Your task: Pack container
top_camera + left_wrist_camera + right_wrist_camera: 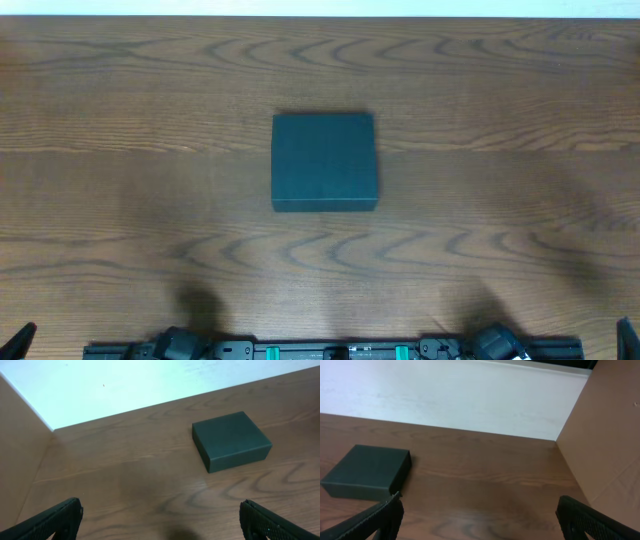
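Note:
The dark teal-green container [324, 161] sits closed, lid down, in the middle of the wooden table. It also shows in the left wrist view [231, 440] at the upper right and in the right wrist view [367, 471] at the left. My left gripper [160, 519] is open and empty, low over bare wood, well short of the container. My right gripper [479, 516] is open and empty, with the container ahead and to its left. No tools or other items to pack are in view.
The wooden table [120, 180] has a white wall at its far edge [125, 385]. Brown side panels stand at the left [17, 450] and right [605, 435]. The arm bases [330, 348] sit along the near edge.

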You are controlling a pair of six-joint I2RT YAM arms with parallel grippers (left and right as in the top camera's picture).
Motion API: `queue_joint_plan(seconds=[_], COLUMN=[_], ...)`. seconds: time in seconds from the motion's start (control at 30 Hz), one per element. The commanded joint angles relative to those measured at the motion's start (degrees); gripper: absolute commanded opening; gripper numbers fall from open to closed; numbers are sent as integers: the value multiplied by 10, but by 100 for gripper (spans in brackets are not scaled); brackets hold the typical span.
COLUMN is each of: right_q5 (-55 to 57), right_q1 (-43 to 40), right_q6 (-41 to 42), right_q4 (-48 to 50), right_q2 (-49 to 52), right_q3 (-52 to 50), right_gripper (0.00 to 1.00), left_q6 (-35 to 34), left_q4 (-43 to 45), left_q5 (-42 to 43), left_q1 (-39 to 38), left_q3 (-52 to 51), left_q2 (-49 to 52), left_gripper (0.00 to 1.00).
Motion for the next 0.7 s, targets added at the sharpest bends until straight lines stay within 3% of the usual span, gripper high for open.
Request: queue_joint_plan(seconds=[0.0,0.57,0.67], right_q5=[10,33,19], right_q1=[1,1,-13], right_q6=[4,1,59], right_q4=[-1,-14,-16], right_q2=[1,1,-3], right_q3=[0,0,-13], right_gripper=[99,99,99], left_q6=[-1,-1,-1], left_q4=[-1,-1,-1], left_q5=[-9,-9,-9], left_q1=[0,0,0], left_q3=[-3,-3,-3], left_q2=[2,2,2], left_gripper=[98,99,98])
